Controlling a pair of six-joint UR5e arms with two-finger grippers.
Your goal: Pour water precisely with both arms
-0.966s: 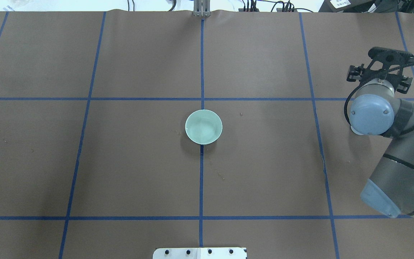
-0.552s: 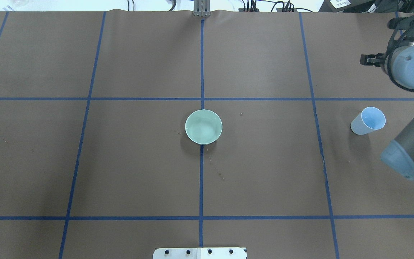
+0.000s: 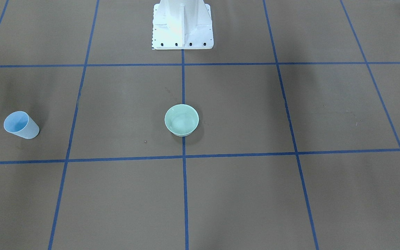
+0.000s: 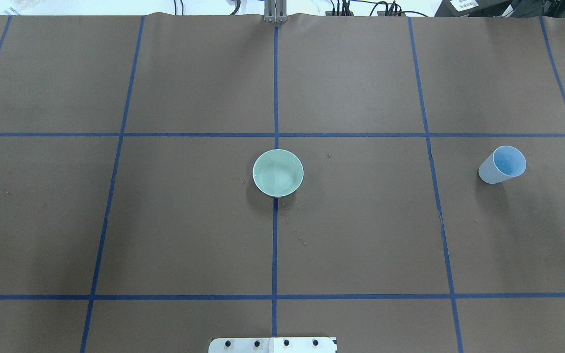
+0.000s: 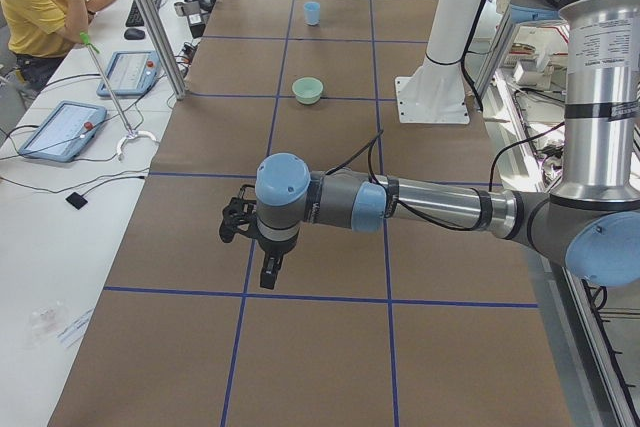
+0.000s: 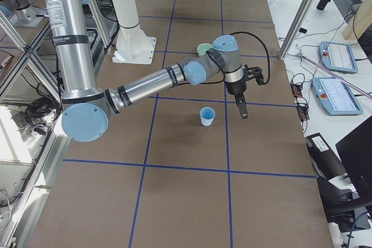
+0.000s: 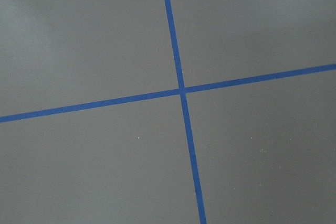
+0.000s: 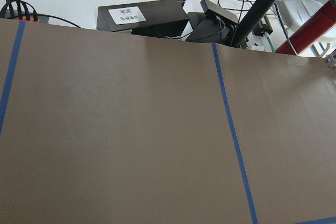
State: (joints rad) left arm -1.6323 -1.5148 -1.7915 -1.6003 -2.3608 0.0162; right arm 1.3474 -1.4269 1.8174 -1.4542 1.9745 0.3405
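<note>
Where the white pedestal [image 4: 272, 344] is bolted at the near edge of the table [image 4: 165, 235], the left arm [image 5: 400, 205] stretches low over the table's left end. The left fingers [image 5: 268, 272] at its tip point down over crossing blue tape [image 7: 181, 90]; whether they are parted or closed cannot be told. Farther out, on the centre line, the pale green bowl [image 4: 278, 173] holds the water [image 3: 182, 123], a faint sheen. Well apart on the robot's right the pale blue cup [image 4: 502, 164] stands upright. Beyond it, at the tip of the right arm [image 6: 157, 82], hang the right fingers [image 6: 242, 108], apart from it, their state likewise impossible to tell.
</note>
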